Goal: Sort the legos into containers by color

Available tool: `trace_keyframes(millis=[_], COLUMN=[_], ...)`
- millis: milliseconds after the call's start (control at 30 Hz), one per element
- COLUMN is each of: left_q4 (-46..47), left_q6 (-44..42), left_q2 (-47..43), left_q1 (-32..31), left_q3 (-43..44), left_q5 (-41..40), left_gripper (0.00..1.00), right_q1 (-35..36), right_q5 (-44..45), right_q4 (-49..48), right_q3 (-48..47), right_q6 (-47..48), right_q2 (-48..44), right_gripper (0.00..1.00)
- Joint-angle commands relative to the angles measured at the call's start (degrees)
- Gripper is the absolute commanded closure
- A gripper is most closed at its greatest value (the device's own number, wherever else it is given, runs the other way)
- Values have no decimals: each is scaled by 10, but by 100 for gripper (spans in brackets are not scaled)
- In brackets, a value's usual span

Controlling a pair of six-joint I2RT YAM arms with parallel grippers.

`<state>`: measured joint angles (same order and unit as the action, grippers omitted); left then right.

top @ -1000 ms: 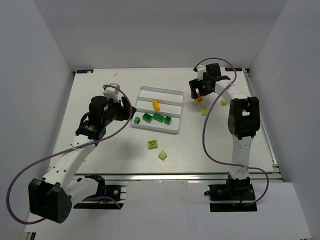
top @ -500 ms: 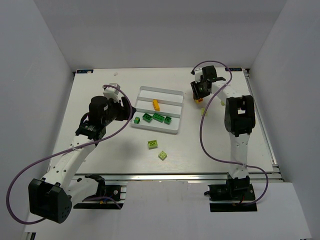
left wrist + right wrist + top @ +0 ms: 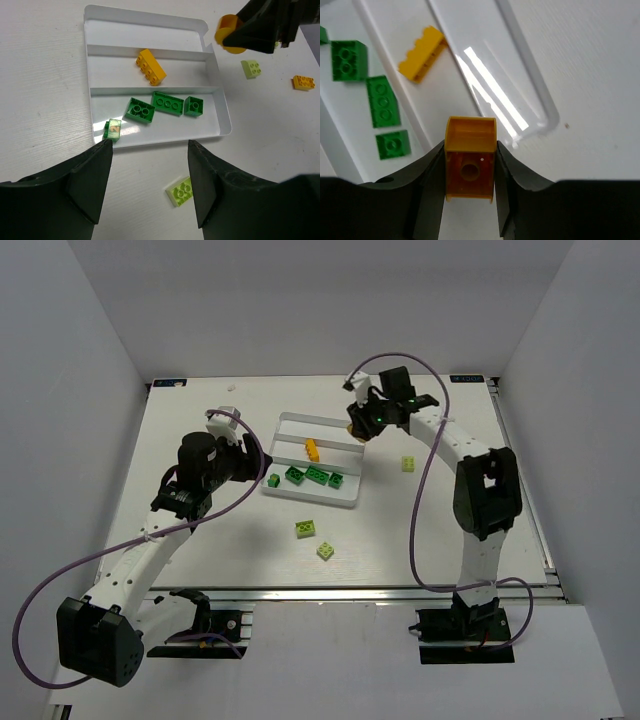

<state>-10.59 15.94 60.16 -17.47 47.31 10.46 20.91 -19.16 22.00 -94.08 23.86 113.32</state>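
Observation:
The white tray (image 3: 348,502) has three long compartments. The middle one holds an orange brick (image 3: 313,449). The near one holds four dark green bricks (image 3: 317,477). My right gripper (image 3: 360,428) is shut on an orange brick (image 3: 470,150) and holds it above the tray's right end (image 3: 520,55). My left gripper (image 3: 149,165) is open and empty, left of the tray's near side. One dark green brick (image 3: 112,129) lies just inside the tray's near left corner. Pale yellow-green bricks (image 3: 305,528) (image 3: 326,551) lie in front of the tray, and another (image 3: 408,463) lies to its right.
Another orange brick (image 3: 303,82) lies on the table right of the tray, seen in the left wrist view. The right arm (image 3: 450,440) arches over that area. White walls close in the table on three sides.
My right gripper has swung left, from the table right of the tray to above the tray's right end, carrying the orange brick. The left arm has not moved.

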Motion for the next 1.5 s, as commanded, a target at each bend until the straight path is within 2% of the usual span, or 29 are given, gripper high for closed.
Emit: trace_keyframes(millis=[0, 167, 333, 433, 467, 667, 800, 867, 933, 967, 1067, 1100, 1133, 1200, 1233, 1300, 1333, 1433, 1467], left_q4=[1, 0, 1, 1, 2, 1, 3, 1, 2, 2, 5, 7, 7, 10, 9, 11, 14, 15, 15], left_q6=[0, -1, -1, -1, 0, 0, 1, 1, 1, 1, 4, 5, 6, 9, 10, 13, 14, 16, 17], left_q2=[-14, -10, -9, -13, -13, -16, -18, -18, -21, -22, -31, -35, -39, -43, -47, -51, -55, -60, -62], left_q1=[-2, -2, -2, 3, 3, 3, 3, 3, 3, 3, 3, 3, 3, 3, 3, 3, 3, 3, 3], left_q3=[-5, -6, -4, -5, -5, -5, -5, -6, -6, -6, -6, -7, -7, -8, -8, -8, -9, -10, -10], left_q5=[-2, -7, -5, -3, -2, -2, -3, -4, -7, -7, -2, 0, 3, 7, 7, 14, 15, 21, 22], left_gripper=[29, 29, 29, 29, 29, 29, 28, 29, 29, 29, 29, 29, 30, 30, 30, 30, 30, 30, 30], right_q1=[33, 65, 83, 85, 87, 87, 84, 82, 76, 67, 34, 9, -2, -24, -68, -113, -138, -183, -202], right_q5=[-24, 1, 14, 17, 17, -2, -2, 15, 83, 110, 181, 225, 228, 205, 198, 159, 155, 158, 163], right_q4=[5, 38, 50, 51, 51, 60, 65, 59, 33, 19, -31, -51, -49, -30, -8, 11, 22, 24, 32], right_q3=[-46, -124, -167, -165, -163, -153, -137, -118, -87, -46, 32, 85, 108, 161, 176, 208, 240, 299, 308], right_q6=[31, 25, 25, 25, 23, 7, 3, -6, -25, -50, -96, -114, -124, -144, -151, -159, -157, -131, -124], right_q2=[39, 113, 142, 144, 144, 125, 97, 80, 36, 16, -73, -114, -132, -174, -186, -223, -236, -286, -302], right_gripper=[93, 83, 70, 62, 55, 43, 42, 44, 48, 60, 87, 90, 96, 96, 96, 82, 64, 27, 21])
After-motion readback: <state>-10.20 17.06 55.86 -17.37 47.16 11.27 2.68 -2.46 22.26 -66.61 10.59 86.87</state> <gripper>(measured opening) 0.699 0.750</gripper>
